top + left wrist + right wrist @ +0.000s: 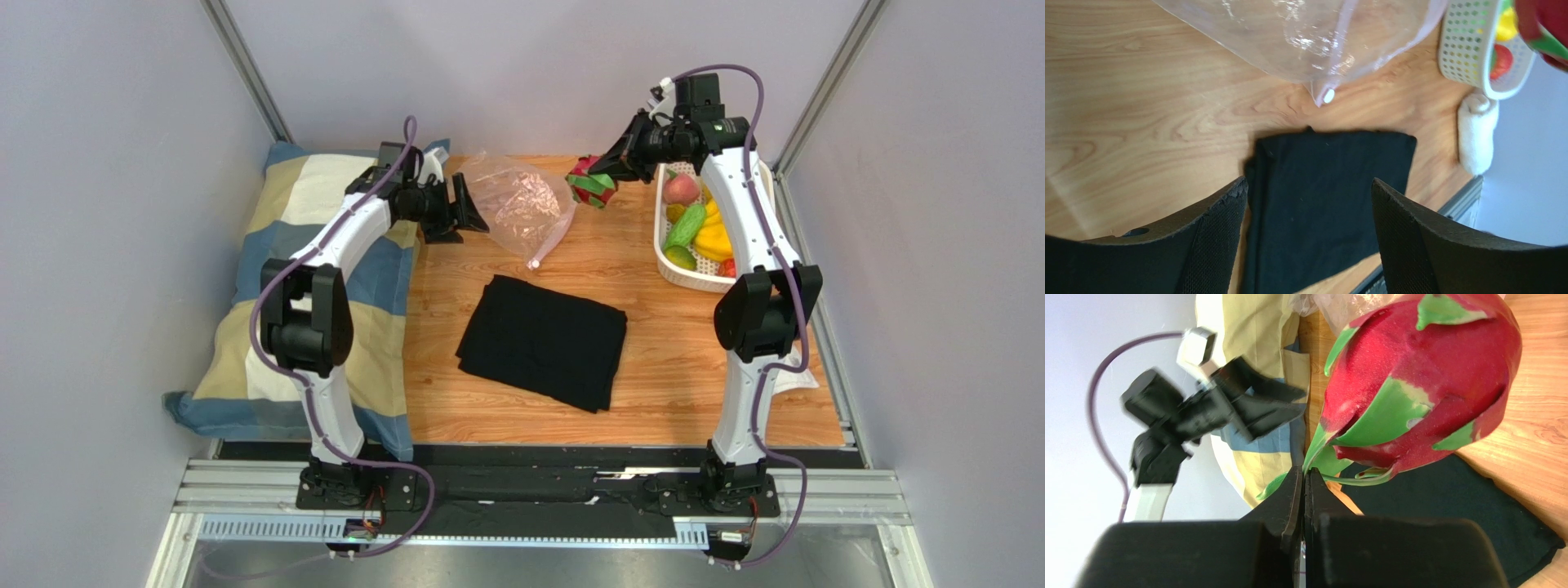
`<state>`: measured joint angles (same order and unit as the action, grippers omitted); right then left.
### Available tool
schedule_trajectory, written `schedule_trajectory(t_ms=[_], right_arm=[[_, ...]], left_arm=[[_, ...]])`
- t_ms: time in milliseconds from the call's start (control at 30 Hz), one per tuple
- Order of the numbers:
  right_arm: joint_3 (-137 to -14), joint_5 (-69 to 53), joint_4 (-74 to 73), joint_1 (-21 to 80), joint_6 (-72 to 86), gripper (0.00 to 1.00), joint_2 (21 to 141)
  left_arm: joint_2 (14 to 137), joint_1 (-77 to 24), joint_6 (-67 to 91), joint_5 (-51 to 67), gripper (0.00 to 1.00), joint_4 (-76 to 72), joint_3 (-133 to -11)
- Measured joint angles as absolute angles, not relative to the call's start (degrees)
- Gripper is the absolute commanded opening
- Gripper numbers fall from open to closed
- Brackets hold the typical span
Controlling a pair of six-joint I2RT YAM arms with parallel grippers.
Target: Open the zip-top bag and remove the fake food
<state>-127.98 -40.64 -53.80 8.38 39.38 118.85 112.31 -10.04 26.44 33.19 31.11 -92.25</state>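
The clear zip-top bag (521, 202) lies crumpled at the back of the table; it also fills the top of the left wrist view (1303, 30). My left gripper (470, 206) is open and empty beside the bag's left edge. My right gripper (617, 165) is shut on a green leaf of the pink-red spiky fruit (593, 181) and holds it in the air between the bag and the basket. The fruit fills the right wrist view (1419, 380). Other fake food lies in the white basket (669, 270): an apple (682, 189), a green piece (687, 224), bananas (713, 239).
A folded black cloth (543, 339) lies mid-table. A checked pillow (288, 282) lies along the left edge. A white rolled cloth (1476, 131) lies near the basket (1468, 55) at the table's right edge. Grey walls enclose three sides.
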Motion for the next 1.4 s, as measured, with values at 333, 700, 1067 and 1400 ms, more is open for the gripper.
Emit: schedule_trajectory(t_ms=[333,700,1067,1400], right_arm=[[-128.0,-29.7,-56.8,1.9,38.0,0.00,118.6],[-121.1,-22.9,-54.1,-12.4,28.5,0.00,116.0],[-103.5,-28.5,-53.2,-15.3,18.1,0.29,113.2],[-100.8,-17.1,-63.6,-15.8,18.8,0.97,109.8]], left_arm=[[102.7,-12.1,24.5,37.3,0.79,35.0,-90.9],[96.2,-23.9,23.0,37.8,0.81,36.4,-88.7],[89.7,-25.8,22.2,40.1,0.84,35.3,-85.4],[82.1,-26.8,22.9,35.2,0.99,34.9,-82.3]])
